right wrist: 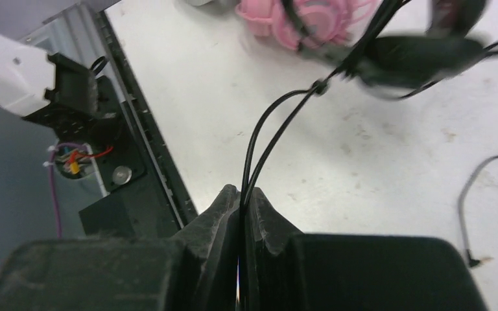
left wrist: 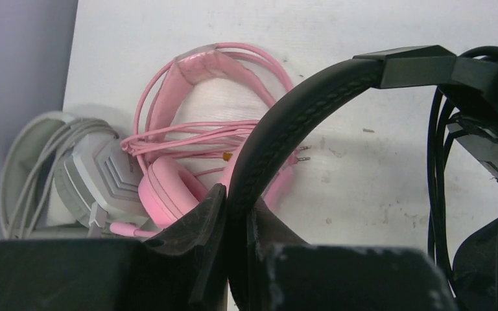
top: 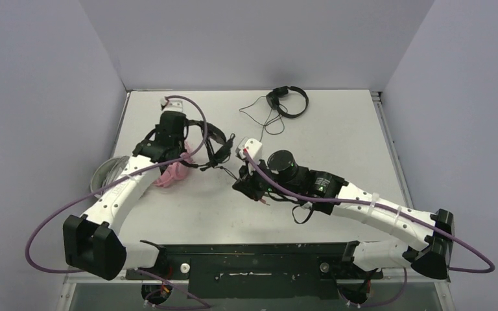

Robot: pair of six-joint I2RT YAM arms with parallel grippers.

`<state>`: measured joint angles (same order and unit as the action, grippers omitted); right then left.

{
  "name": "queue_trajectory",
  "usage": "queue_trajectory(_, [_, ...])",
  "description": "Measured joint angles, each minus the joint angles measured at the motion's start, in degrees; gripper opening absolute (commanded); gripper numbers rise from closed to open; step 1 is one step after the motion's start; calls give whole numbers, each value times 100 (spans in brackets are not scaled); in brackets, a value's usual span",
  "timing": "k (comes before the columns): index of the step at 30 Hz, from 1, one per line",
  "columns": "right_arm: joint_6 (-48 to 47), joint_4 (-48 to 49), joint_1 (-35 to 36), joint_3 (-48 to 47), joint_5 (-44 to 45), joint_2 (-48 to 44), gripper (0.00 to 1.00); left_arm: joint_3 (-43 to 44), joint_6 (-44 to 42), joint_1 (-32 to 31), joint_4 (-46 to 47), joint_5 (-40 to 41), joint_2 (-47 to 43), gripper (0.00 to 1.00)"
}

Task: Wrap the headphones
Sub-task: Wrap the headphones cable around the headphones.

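Note:
My left gripper is shut on the padded headband of a thin black headset and holds it above the table; in the left wrist view the band runs up from between the closed fingers. My right gripper is shut on that headset's doubled black cable, pinched at its tips; the headset is blurred beyond. A pink headset with coiled pink cable lies under the left gripper. A white-grey headset sits beside it. A second black headset lies at the back.
The second headset's loose thin cable trails over the table toward the centre, and a cable end with a plug lies right of my right gripper. The black mounting rail runs along the near edge. Purple-grey walls close in the table.

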<state>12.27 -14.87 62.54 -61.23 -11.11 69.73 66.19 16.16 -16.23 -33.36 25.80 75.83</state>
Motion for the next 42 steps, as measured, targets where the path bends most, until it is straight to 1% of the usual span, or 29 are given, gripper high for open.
queue_trajectory(3, [-269, -568, -350, -562, 81, 81, 0, -350, -800, -748, 402, 385, -240, 0])
queue_trajectory(5, [-428, -780, -645, -841, 118, 181, 0, -575, -1294, -1110, 612, 306, -428, 0])
queue_trajectory(7, [-621, -979, -966, -1102, 149, 345, 0, -839, -1794, -1338, 734, -92, -723, 0])
queue_trajectory(9, [-791, -1110, -1239, -1268, 175, 544, 0, -1010, -2170, -1375, 748, -562, -1051, 0])
queue_trajectory(11, [-909, -1185, -1478, -1303, 146, 734, 10, -1047, -2433, -1370, 748, -951, -1292, 0])
queue_trajectory(12, [-955, -1237, -1615, -1303, 105, 817, 11, -1045, -2553, -1366, 748, -1172, -1392, 0])
queue_trajectory(14, [-1025, -1283, -1967, -1300, -26, 970, 9, -1019, -2675, -1368, 726, -1596, -1504, 0])
queue_trajectory(16, [-1034, -1257, -2273, -1263, -273, 1047, 7, -979, -2691, -1368, 708, -1996, -1506, 0])
queue_trajectory(20, [-988, -970, -2686, -918, -1078, 1051, 6, -979, -2430, -1333, 741, -2778, -1510, 0])
queue_trajectory(25, [-684, -9, -2990, 72, -2212, 896, 9, -979, -1893, -1309, 743, -3521, -1521, 0])
queue_trajectory(28, [-409, 636, -3158, 675, -2660, 638, 9, -979, -1705, -1292, 682, -3910, -1519, 0])
queue_trajectory(30, [-275, 942, -3239, 868, -2813, 457, 9, -979, -1611, -1292, 632, -4118, -1508, 0])
queue_trajectory(35, [-166, 1423, -3333, 914, -2959, 129, 11, -859, -1467, -1290, 452, -4439, -1342, 0])
queue_trajectory(40, [-216, 1460, -3335, 883, -2885, 44, 12, -785, -1447, -1292, 260, -4568, -1150, 0])
queue_trajectory(42, [-258, 1408, -3338, 872, -2861, 44, 15, -785, -1443, -1292, 219, -4631, -1084, 0])
